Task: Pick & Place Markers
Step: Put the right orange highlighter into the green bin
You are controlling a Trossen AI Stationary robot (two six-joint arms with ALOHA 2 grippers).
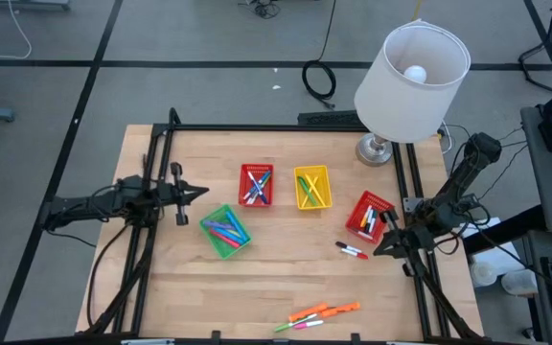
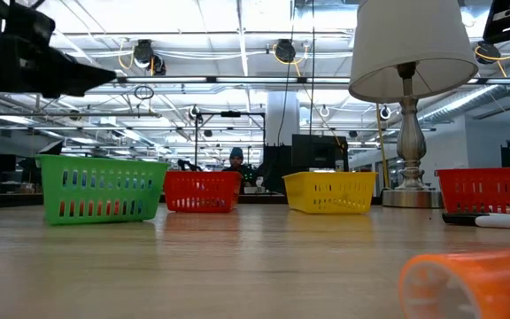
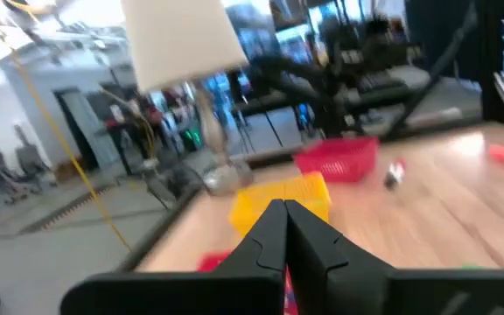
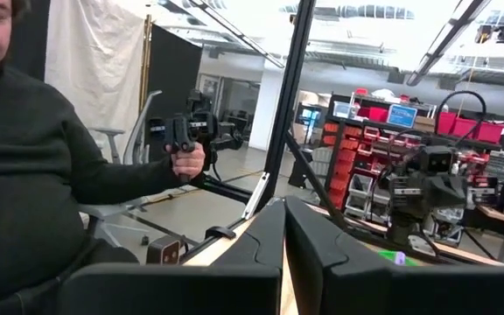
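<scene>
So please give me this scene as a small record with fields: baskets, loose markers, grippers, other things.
baskets: green basket, red basket, yellow basket, second red basket, all holding markers
loose markers: red and white markers beside the second red basket; orange, pink and green markers near the front edge
left gripper: shut, empty
right gripper: shut, empty
other: lamp at the table's far right corner

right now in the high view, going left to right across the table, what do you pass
left gripper → green basket → red basket → yellow basket → second red basket → right gripper
</scene>
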